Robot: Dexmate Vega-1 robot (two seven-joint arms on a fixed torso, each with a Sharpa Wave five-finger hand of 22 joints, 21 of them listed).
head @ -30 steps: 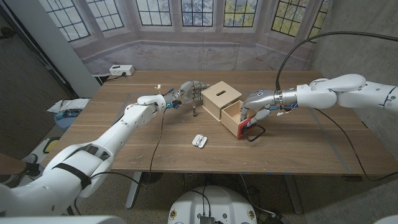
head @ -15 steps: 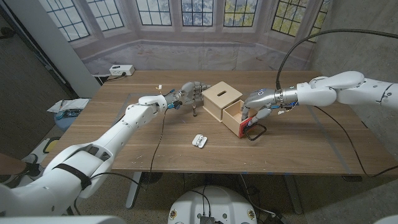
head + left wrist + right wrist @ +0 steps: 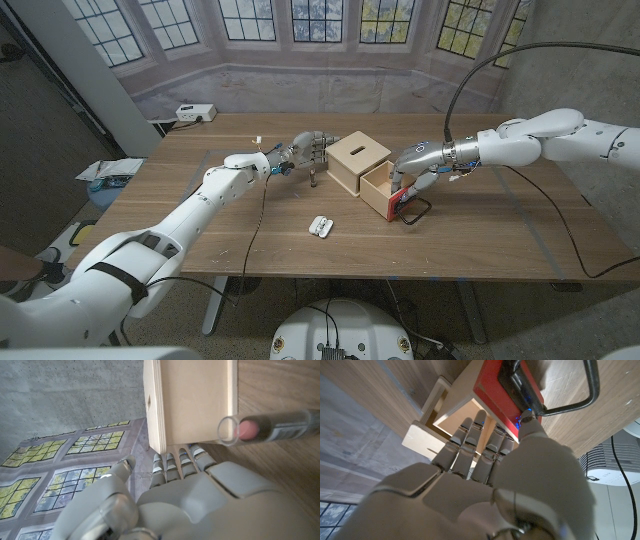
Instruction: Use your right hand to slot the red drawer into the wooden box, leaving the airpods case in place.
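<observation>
The red drawer (image 3: pixel 388 191) sits partly inside the wooden box (image 3: pixel 357 161) at the counter's (image 3: pixel 500 240) middle, its red front and black wire handle (image 3: pixel 413 212) still projecting toward the near right, so the slotting looks begun but unfinished. The right robot hand (image 3: pixel 413 170) rests its fingers over the drawer's open top with the thumb at the red front, gripping it. The left robot hand (image 3: pixel 308 148) presses the box's far-left side. The airpods case (image 3: pixel 320 226) lies apart, nearer the front edge, seemingly untouched
</observation>
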